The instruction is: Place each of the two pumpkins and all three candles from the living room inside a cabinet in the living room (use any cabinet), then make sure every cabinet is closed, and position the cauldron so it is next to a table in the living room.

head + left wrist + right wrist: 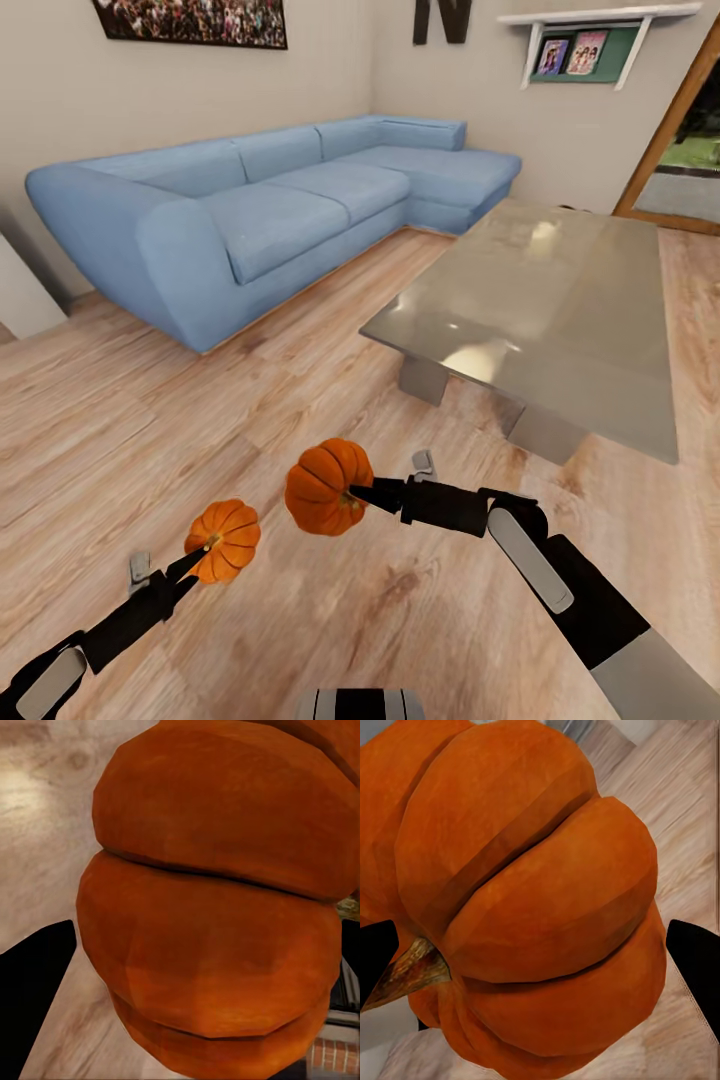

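no writing can be read; large dark letters on the wall at 12 o'clock are cut off. the left gripper (200, 553) is clamped on the smaller pumpkin (224, 540) at 7 o'clock, the right gripper (358, 494) on the bigger pumpkin (326, 487) near 6 o'clock, both above bare wood floor (150, 420). the glass table (560, 310) stands at 2 o'clock, the blue sofa (260, 210) at 11 o'clock, open floor between them.

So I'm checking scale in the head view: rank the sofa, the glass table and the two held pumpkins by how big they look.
1. Sofa
2. Table
3. Right-hand pumpkin
4. Left-hand pumpkin
The pumpkins differ only slightly, and nearness to the camera could account for it.
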Available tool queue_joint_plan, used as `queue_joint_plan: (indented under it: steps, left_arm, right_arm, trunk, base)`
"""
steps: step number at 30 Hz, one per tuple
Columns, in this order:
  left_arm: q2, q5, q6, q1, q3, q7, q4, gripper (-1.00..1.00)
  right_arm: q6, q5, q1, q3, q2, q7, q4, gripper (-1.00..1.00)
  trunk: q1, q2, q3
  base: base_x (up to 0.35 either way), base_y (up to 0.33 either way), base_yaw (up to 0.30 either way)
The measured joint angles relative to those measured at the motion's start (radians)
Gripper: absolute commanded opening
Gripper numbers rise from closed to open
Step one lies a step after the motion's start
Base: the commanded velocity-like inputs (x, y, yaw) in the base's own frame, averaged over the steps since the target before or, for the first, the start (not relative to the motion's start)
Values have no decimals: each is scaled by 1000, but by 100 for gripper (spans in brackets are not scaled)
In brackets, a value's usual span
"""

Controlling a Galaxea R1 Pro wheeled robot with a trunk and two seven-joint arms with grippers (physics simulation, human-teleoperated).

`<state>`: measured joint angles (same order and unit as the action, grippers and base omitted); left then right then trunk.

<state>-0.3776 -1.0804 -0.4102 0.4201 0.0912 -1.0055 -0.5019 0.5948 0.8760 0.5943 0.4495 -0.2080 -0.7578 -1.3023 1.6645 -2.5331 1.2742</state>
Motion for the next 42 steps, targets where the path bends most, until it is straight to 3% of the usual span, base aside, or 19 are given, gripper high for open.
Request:
queue_joint_plan:
  steps: [10, 21, 34, 42]
  left_arm:
    - [0, 0, 1, -2, 0, -27, 0, -100]
    - [0, 2, 2, -2, 0, -31, 0, -100]
    - [1, 4, 3, -2, 1, -31, 1, -100]
    - [0, 0, 1, -3, 0, -49, 0, -100]
  right_arm:
    - [-1, -2, 0, 0, 0, -1, 8, -100]
    - [-2, -6, 0, 0, 0, -50, 21, -100]
    - [-3, -7, 0, -1, 0, -80, 42, -100]
    - [-2, -1, 0, -2, 0, -85, 60, -100]
  trunk:
    - [-1, 1, -19]
    - [0, 1, -24]
    - [0, 1, -32]
    - [-1, 1, -40]
  base:
    - [-34, 0, -218]
    - [-321, 0, -79]
    - [-336, 0, -256]
    - [-71, 0, -254]
